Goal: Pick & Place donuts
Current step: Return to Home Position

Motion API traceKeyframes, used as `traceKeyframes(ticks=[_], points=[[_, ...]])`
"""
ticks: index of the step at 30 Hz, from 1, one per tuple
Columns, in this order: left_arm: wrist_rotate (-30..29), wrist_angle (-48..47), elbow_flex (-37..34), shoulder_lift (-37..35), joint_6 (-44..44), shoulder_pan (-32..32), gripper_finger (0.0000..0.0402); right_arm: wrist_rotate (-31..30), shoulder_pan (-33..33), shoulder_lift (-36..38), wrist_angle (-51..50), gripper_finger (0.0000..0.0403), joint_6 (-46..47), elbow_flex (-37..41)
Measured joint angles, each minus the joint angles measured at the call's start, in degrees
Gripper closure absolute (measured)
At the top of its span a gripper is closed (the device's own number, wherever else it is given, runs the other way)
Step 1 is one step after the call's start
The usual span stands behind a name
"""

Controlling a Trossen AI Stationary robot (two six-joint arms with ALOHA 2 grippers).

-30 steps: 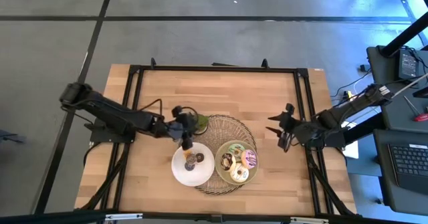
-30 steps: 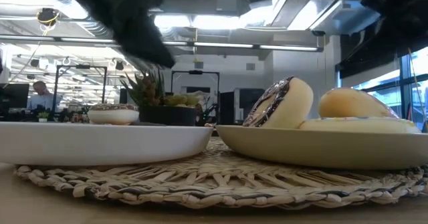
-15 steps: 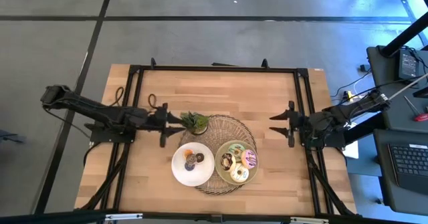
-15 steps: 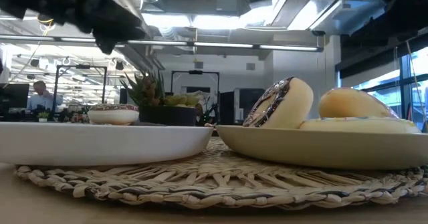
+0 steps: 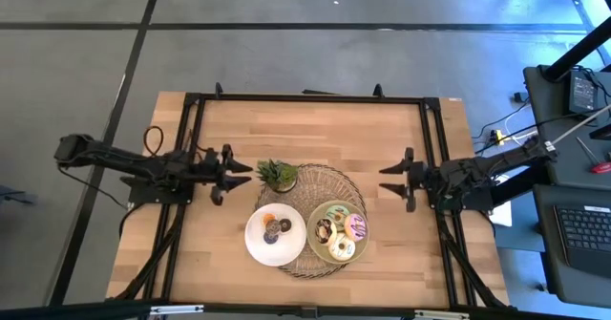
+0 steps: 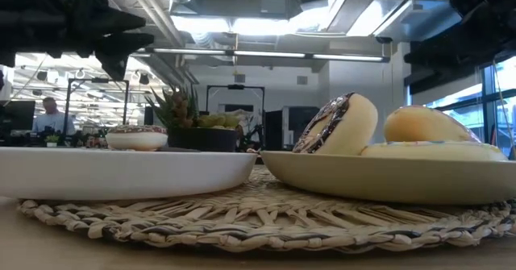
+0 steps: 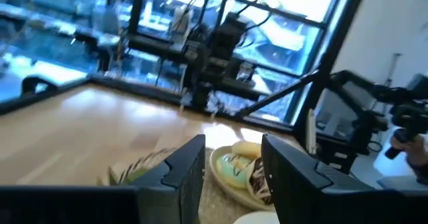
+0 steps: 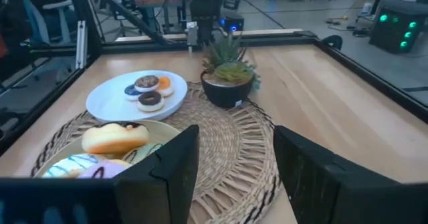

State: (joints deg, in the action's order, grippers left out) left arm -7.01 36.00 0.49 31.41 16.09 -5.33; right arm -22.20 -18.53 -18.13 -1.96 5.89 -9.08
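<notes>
- Left gripper (image 5: 246,173): fingers spread, holding nothing, above the table (image 5: 315,129) just left of the plant (image 5: 278,174).
- Right gripper (image 5: 383,178): fingers spread, empty, right of the mat (image 5: 325,177) and apart from it.
- Four mini donuts (image 5: 284,226), orange, two brown and purple, lie on the white plate (image 5: 254,248) at the mat's near-left edge.
- Four big donuts (image 5: 341,247), green, pink, chocolate and white-yellow, sit on the pale plate (image 5: 315,246) just right of it. The chocolate one is tilted on edge.
- The plant stands at the mat's far-left edge.
</notes>
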Motion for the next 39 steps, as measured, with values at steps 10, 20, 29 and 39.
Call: traceKeyframes(ticks=[10,20,29,39], points=[[6.3,-14.4,0.0,-14.4,-0.5,6.5,0.0258,0.0,1.9,9.9,-7.5,0.0210,0.9,0.1],[9.2,-28.0,0.0,-31.5,-1.2,10.7,0.0258,1.1,1.9,18.0,-15.5,0.0210,1.2,-0.1],[8.4,-31.7,0.0,-31.4,-1.7,13.4,0.0258,2.2,1.9,18.0,-7.6,0.0210,0.3,2.9],[3.3,-34.1,0.0,-31.3,-4.4,14.7,0.0258,-1.5,1.9,17.9,0.4,0.0210,-1.1,6.8]])
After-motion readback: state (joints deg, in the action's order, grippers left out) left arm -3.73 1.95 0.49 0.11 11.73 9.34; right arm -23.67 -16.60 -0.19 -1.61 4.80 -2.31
